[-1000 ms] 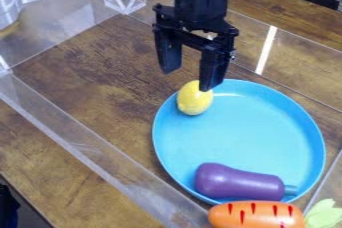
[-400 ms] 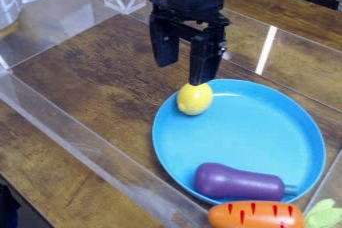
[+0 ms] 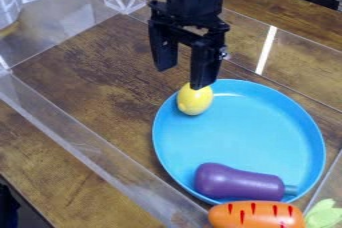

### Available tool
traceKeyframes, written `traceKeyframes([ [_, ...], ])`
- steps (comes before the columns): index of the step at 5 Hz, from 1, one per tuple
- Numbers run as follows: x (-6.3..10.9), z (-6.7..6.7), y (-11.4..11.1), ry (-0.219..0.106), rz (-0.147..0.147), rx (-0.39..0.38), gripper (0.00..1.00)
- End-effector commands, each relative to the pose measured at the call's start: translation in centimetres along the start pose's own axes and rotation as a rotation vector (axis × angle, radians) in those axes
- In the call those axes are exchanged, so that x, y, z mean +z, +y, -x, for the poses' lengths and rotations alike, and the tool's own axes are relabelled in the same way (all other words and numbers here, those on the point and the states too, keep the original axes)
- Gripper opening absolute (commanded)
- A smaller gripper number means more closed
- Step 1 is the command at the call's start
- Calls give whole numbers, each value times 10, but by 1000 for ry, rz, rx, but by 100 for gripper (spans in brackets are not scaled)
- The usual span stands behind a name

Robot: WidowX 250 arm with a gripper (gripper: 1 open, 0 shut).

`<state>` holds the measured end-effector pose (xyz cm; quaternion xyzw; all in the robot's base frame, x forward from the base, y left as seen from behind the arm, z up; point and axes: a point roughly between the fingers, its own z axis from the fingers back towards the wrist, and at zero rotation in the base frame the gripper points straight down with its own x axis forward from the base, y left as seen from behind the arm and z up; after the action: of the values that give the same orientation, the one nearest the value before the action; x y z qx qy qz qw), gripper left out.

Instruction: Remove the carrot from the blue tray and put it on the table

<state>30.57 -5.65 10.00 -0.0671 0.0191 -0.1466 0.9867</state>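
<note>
The carrot (image 3: pixel 254 215), orange with a light-green leafy top, lies at the bottom edge of the view, just outside the front rim of the blue tray (image 3: pixel 261 132), on the table (image 3: pixel 94 82). My gripper (image 3: pixel 182 74) hangs open and pointing down above the tray's far-left rim, well away from the carrot. Nothing is between its fingers (image 3: pixel 202 67). The carrot's lower part is cut off by the frame.
A yellow lemon (image 3: pixel 195 99) sits on the tray just under the gripper. A purple eggplant (image 3: pixel 241 182) lies at the tray's near side, next to the carrot. Clear acrylic walls (image 3: pixel 80 142) run along the left and front of the table.
</note>
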Motion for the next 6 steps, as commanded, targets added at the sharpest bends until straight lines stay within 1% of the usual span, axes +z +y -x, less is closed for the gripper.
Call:
traceKeyframes([
  [1, 12, -2, 5, -76, -22, -17, 100],
  [2, 1, -4, 5, -73, -26, -45, 100],
  [3, -12, -4, 0, -67, -32, -71, 100],
  [4, -25, -5, -6, -61, -41, -101, 100],
  [5, -39, -4, -12, -51, -56, -147, 100],
  [6, -52, -4, -4, -54, -72, -156, 100],
])
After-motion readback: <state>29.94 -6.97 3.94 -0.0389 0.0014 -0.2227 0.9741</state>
